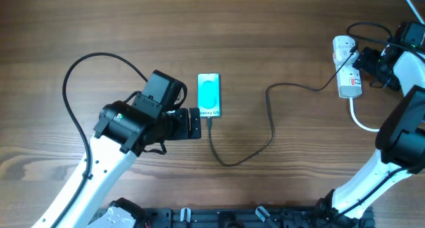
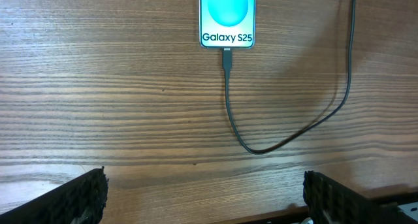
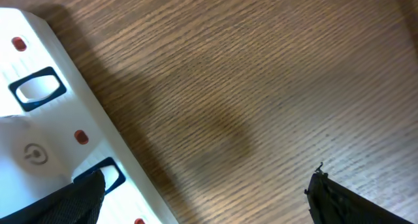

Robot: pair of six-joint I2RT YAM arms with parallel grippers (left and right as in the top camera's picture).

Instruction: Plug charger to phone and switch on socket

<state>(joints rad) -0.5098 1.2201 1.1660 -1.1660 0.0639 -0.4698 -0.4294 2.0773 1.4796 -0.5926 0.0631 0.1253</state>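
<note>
Found left pincer point(image 2: 205, 188) released and empty, phone point(image 2: 226, 18) ahead of it on bench point(image 2: 98, 87), charger point(image 2: 287, 136) plugged into near end. Found right pincer point(image 3: 208, 188) released, socket point(image 3: 39, 126) partly beneath one side.

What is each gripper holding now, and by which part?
Nothing is held. The left gripper is open, apart from the phone and charger. The right gripper is open at the socket, gripping nothing.

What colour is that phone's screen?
Cyan, with a white text band; the phone shows best in the left wrist view.
</note>
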